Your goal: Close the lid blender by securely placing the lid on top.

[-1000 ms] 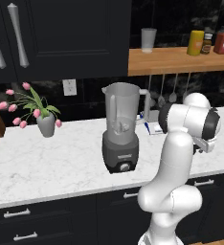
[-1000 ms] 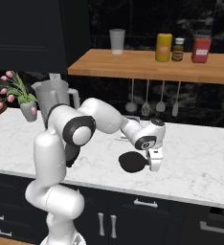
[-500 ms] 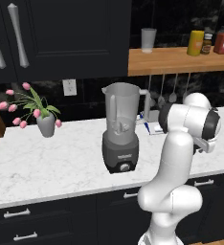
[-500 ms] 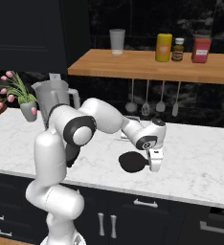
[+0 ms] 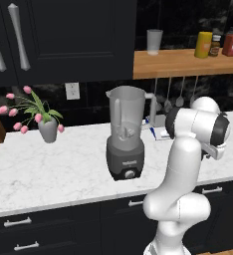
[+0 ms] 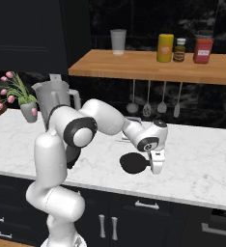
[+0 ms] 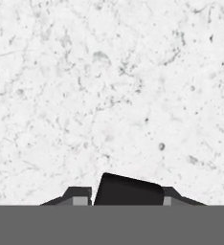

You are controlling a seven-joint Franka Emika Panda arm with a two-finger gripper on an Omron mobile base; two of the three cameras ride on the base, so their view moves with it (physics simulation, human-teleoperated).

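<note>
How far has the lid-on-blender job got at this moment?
Done: the gripper has reached the lid and its jaws sit open on either side of it. In hand: the lid is low over the marble counter, well to the right of the blender. Left: grip, lift, carry it over and seat it on the open jar rim.

Blender at mid-counter, lid low over the counter to its right.

The blender (image 5: pixel 126 137) stands on the counter (image 5: pixel 63 169), with a potted plant (image 5: pixel 41 117) to its left near the back wall and an outlet (image 5: pixel 71 90) on the wall between them. To the blender's right, the gripper (image 6: pixel 155 166) hangs just above the counter with the lid (image 6: pixel 133 163) between its fingertips. Behind it, utensils (image 6: pixel 153 101) hang beneath a shelf (image 6: pixel 148 67), on which a cup (image 6: pixel 118 42) stands left of three jars (image 6: pixel 182 48).
</note>
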